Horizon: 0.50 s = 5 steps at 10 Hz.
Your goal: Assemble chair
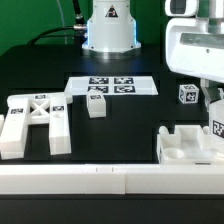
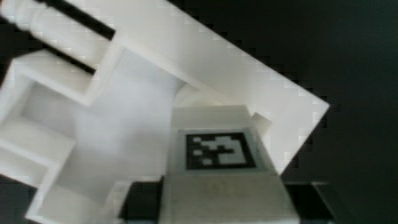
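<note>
The large smooth white robot gripper (image 1: 213, 107) hangs at about three o'clock in the exterior view, its two jaws clamped on a small white plastic block bearing a black-and-white square tag (image 2: 217, 150); in the wrist view that block fills the gap between the dark finger pads (image 2: 302, 192), tag facing the camera. Just beneath it, at about four o'clock, lies a chunky white notched plastic slab (image 1: 185, 148) with raised walls and recesses, which the wrist view shows as pale stepped surfaces right behind the held block; whether the two touch cannot be told. At nine o'clock a white plastic X-braced frame (image 1: 35, 118) lies flat on the black table (image 1: 140, 118), well apart from the gripper. A tagged small white cube (image 1: 97, 104) sits near the centre, touching or just beside the six o'clock edge of the marker board (image 1: 112, 86). A tagged white cube (image 1: 188, 95) stands at two o'clock, near the gripper's fingers.
</note>
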Tool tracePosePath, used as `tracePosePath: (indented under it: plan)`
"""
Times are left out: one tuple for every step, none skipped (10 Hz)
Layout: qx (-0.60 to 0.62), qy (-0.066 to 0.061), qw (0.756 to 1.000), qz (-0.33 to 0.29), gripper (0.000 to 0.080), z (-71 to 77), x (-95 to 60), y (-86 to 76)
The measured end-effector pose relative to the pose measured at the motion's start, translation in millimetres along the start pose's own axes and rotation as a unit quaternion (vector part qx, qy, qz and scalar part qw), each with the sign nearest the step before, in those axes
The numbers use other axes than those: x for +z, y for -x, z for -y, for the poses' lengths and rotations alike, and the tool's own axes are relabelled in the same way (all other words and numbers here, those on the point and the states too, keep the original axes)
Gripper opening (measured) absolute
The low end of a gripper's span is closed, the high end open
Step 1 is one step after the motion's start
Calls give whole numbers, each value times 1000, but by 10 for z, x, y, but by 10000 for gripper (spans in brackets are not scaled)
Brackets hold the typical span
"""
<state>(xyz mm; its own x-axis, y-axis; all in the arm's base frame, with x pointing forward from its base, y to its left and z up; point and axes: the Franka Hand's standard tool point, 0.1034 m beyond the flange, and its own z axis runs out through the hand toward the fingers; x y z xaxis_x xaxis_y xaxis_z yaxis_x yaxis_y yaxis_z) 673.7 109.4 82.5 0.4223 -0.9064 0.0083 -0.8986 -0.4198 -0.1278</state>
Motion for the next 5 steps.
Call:
tracePosePath:
  plan:
    - [-12, 0, 1000, 0, 291, 0, 1, 1]
    - [-30, 0, 1000, 0, 468, 0, 1, 1]
    - [-54, 0, 999, 0, 584, -1, 0, 0]
    - [-92, 0, 996, 0, 584, -1, 3, 7]
    - [-163, 0, 987, -1, 636, 3, 2, 6]
